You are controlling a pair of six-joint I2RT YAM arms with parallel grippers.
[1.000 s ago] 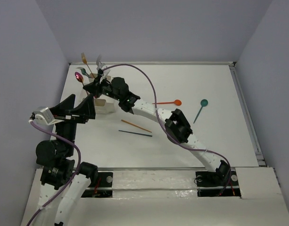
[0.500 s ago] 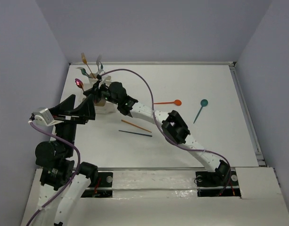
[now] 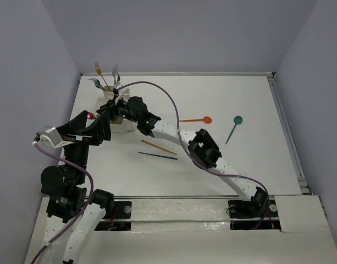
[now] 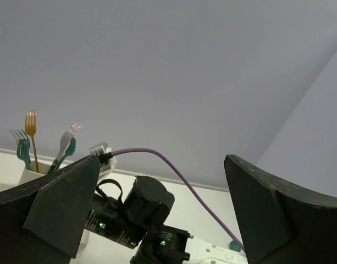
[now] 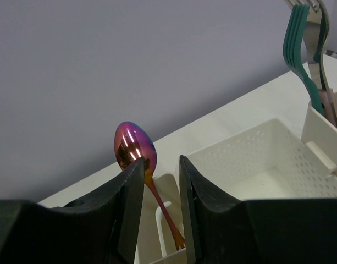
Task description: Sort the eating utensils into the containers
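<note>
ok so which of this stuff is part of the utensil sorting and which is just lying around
Job: iridescent spoon in white bin; orange spoon; teal spoon; orange stick; blue stick; forks; white bins.
Lying about: purple cable.

Pale lavender-grey matte walls [image 3: 179, 33] are enclosing a white flat rectangular table top [image 3: 239, 93] on three sides, meeting in darker back corners. Soft, even light is spreading over its surface. A thin grey metal rail [image 3: 287, 132] is running along its right edge.
</note>
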